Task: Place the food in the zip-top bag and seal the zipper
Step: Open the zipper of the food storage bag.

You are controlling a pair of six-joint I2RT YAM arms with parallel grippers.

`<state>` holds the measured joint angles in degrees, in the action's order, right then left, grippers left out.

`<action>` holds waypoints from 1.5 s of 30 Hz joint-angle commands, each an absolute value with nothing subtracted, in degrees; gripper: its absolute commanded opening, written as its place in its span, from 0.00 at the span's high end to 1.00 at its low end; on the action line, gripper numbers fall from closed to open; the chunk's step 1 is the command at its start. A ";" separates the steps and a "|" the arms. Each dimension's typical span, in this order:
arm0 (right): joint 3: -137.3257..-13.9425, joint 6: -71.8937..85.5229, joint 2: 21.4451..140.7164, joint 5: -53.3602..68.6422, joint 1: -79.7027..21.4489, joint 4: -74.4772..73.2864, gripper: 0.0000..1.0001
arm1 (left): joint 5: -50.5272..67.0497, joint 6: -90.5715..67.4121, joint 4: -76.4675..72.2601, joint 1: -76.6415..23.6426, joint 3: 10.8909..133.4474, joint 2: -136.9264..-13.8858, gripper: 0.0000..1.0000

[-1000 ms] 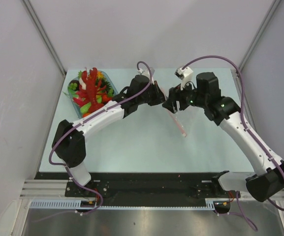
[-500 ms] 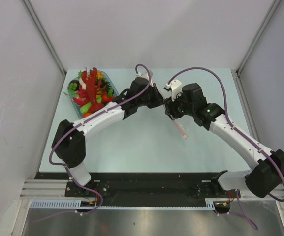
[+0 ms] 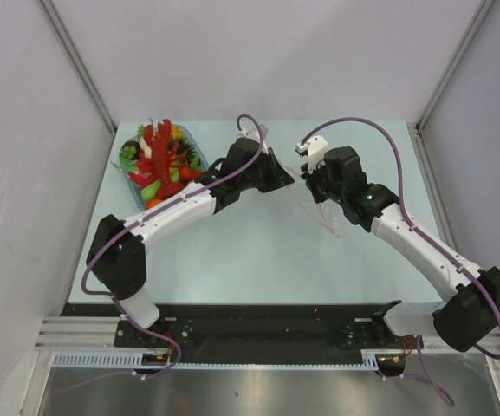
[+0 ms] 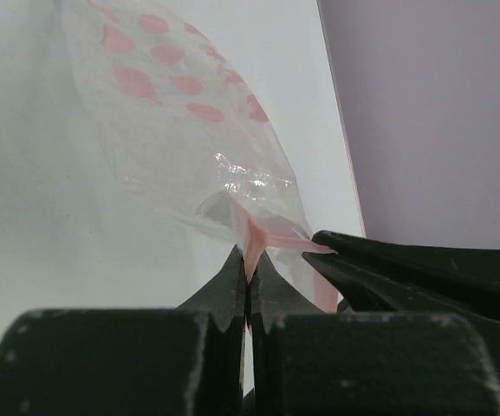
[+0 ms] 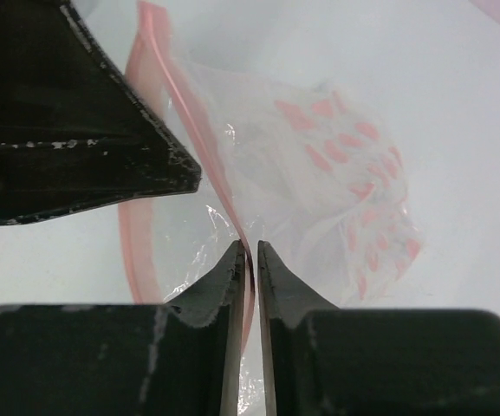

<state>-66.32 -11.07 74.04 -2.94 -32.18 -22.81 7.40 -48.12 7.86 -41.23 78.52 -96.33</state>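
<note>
Pale table (image 3: 232,260), grey walls (image 3: 24,130), clear bag (image 4: 189,130)

The top camera looks down from above and behind the near edge, taking in the whole table (image 3: 232,260). The wrist cameras look along the left gripper (image 4: 248,264) and right gripper (image 5: 251,256) at close range from opposite sides, sharing the zip-top bag (image 4: 180,104) mid-table.
</note>
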 commanded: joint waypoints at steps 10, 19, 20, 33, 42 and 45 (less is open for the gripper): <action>-64.87 -13.62 72.07 2.73 -30.24 -23.91 0.75 | 7.29 -49.13 5.98 -41.66 81.65 -94.75 1.00; -65.65 -14.06 72.42 7.82 -27.60 -28.20 0.75 | 8.17 -48.95 5.80 -41.66 79.37 -93.16 1.00; -65.39 -13.98 72.60 8.52 -27.68 -28.56 0.74 | 8.61 -48.87 5.19 -41.66 79.37 -93.08 1.00; -70.75 -0.28 67.33 13.70 -21.20 -26.19 1.00 | 6.68 -30.98 9.75 -41.66 81.04 -92.20 0.89; -69.26 14.22 58.63 17.40 -15.56 -30.32 1.00 | 15.00 -11.87 23.64 -36.05 88.32 -98.34 0.77; -67.77 18.80 58.18 18.10 -15.64 -30.24 1.00 | 21.94 -12.83 21.01 -35.59 90.25 -99.58 0.65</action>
